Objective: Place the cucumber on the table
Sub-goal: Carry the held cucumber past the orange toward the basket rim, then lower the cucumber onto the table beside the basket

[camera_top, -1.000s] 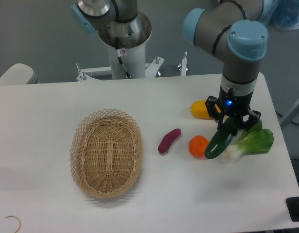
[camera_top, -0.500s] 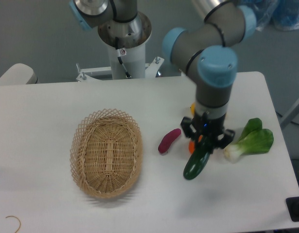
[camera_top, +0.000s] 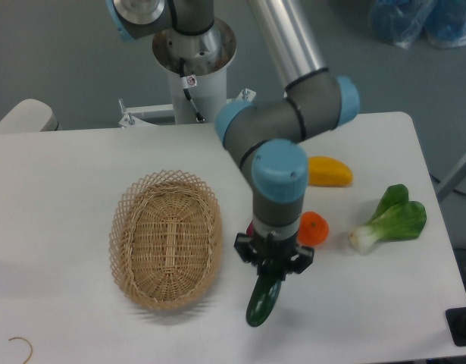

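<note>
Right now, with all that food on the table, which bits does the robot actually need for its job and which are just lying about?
Part of the job:
cucumber, held in the hand
table, where it is to go

Just lying about:
basket
orange
yellow fruit
bok choy
purple sweet potato, mostly hidden behind the arm

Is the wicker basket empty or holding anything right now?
Empty. The wicker basket shows only its bare woven bottom; the cucumber hangs outside it to the right, clamped in the gripper.
</note>
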Available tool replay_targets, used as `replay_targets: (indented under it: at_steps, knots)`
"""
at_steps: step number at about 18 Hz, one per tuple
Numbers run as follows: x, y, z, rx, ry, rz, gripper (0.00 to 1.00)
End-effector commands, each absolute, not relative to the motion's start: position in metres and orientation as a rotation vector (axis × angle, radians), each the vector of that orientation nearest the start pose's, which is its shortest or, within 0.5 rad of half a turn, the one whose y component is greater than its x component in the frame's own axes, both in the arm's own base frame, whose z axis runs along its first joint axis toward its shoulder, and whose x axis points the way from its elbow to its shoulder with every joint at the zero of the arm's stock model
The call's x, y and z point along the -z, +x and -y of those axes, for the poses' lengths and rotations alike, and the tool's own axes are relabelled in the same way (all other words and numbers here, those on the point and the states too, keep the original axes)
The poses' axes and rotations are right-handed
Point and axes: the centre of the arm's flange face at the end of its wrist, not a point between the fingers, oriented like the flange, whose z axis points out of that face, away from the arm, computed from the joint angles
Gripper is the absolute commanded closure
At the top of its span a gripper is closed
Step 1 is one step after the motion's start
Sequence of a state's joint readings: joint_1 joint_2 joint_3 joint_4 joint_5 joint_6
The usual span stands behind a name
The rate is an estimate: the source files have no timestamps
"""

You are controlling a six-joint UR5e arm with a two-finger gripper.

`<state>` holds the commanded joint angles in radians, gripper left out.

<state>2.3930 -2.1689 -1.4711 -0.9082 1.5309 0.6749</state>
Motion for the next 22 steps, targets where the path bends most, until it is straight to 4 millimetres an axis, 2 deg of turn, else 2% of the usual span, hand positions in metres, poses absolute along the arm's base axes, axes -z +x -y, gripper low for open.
replay_targets:
  at_steps: [3,6,11,16,17,18,19,22]
  knots:
    - [-0.217,-0.415,-0.589,-0.228,-3.033,0.162,0.64]
    - [-0.201,-0.413,-0.594,-0.327,-3.079,0.124,0.64]
    - [-0.191,-0.413,-0.596,-0.319,-3.088,0.121,0.64]
    - [-0.193,-0.413,-0.595,-0.324,-3.089,0.119,0.62]
    - [-0.195,-0.413,-0.596,-0.328,-3.085,0.119,0.51]
    - [-0.197,-0.414,-0.596,-0.336,-3.083,0.120,0.30]
    - [-0.204,-0.417,-0.597,-0.360,-3.076,0.120,0.00]
    - [-0.217,-0.419,-0.598,-0.394,-3.063,0.107,0.00]
